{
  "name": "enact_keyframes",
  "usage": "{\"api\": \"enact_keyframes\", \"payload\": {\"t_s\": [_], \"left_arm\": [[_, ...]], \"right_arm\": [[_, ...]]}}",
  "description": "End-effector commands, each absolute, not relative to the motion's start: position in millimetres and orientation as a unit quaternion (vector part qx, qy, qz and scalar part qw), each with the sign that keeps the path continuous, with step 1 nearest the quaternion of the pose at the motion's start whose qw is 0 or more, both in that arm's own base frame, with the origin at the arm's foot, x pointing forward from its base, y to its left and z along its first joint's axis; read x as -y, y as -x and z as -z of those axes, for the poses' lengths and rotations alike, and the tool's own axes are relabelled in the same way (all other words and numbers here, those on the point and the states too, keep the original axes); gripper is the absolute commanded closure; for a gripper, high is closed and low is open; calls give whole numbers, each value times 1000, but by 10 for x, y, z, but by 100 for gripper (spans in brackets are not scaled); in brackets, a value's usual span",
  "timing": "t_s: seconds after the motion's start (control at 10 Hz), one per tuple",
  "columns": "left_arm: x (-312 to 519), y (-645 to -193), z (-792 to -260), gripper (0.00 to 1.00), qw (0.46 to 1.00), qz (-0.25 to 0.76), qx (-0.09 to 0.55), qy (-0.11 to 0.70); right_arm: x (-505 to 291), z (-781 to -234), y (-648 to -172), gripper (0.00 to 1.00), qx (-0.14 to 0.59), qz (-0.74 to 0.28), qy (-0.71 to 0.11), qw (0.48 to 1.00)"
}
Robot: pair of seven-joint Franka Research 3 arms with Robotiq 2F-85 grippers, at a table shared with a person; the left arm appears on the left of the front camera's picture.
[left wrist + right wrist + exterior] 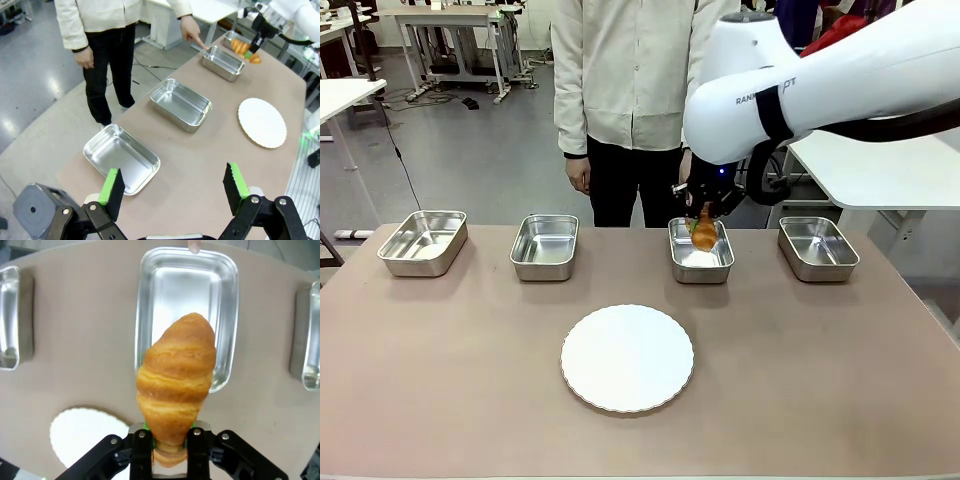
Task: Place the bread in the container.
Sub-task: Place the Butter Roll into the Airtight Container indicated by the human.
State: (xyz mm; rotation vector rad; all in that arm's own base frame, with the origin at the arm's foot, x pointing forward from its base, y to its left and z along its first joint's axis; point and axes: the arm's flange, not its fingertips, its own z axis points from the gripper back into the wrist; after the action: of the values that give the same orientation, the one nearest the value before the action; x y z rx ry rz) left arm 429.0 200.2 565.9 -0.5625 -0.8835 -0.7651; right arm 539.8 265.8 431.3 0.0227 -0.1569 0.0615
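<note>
While the right end effector (pixel 169 447) clamps the golden-brown ridged croissant (pixel 176 375) by its tail, long axis pointing twelve o'clock, the shiny rectangular steel tray (pixel 226 315) waits directly below.

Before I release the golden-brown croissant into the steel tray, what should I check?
1. Right gripper shut on the golden-brown croissant: ok.
2. Croissant over the rectangular stainless-steel tray the person's finger points at: ok.
3. Tray empty: ok.
4. Finger clear of tray: not ok, it touches the rim.
5. Left gripper open, away from the drop: ok.
6. Height above tray floor: right gripper still well above it.
</note>
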Motion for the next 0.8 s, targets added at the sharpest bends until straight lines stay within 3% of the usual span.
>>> {"api": "enact_keyframes", "payload": {"t_s": [0.0, 0.4, 0.5, 0.6, 0.7], "left_arm": [[-2001, -4275, -5671, 0, 791, 361, 418, 265], [-2001, -4275, -5671, 0, 791, 361, 418, 265], [-2001, -4275, -5671, 0, 791, 361, 418, 265], [-2001, -4275, -5671, 0, 791, 361, 418, 265], [-2001, -4275, -5671, 0, 791, 361, 418, 265]], "right_arm": [[-2642, -4170, -5702, 75, 58, -60, -8, 997], [-2476, -3807, -5953, 75, 74, -71, -27, 994], [-2457, -3786, -5924, 20, 89, -79, -18, 993], [-2460, -3809, -5901, 19, 95, -84, -14, 992], [-2461, -3826, -5893, 0, 100, -83, -15, 991]]}}
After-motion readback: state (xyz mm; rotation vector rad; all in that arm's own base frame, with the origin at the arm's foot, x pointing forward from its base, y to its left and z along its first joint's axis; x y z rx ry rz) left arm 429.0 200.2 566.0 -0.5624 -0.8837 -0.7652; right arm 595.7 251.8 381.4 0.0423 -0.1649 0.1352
